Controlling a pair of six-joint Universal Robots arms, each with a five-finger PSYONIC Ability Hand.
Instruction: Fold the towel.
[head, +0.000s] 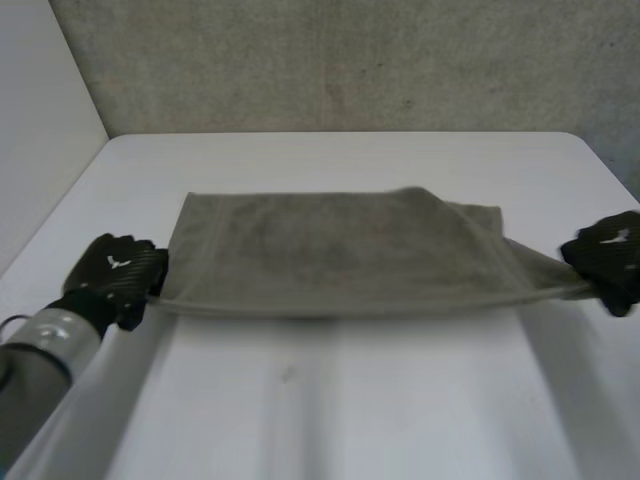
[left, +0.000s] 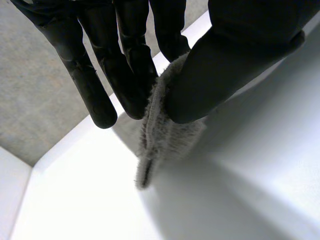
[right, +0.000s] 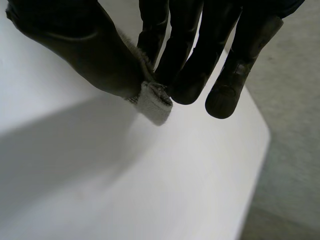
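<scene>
Both hands pinch the towel (head: 330, 250) between thumb and straight fingers: left hand (head: 112, 272) at its near left corner, right hand (head: 605, 258) at its near right. Its near edge stretches taut mid-table (head: 350, 400), with open tabletop nearer.

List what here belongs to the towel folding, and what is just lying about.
In the job:
towel
left hand, pinching its near left corner
right hand, pinching its near right corner

Just there:
table, under the towel
wall, behind the table
</scene>
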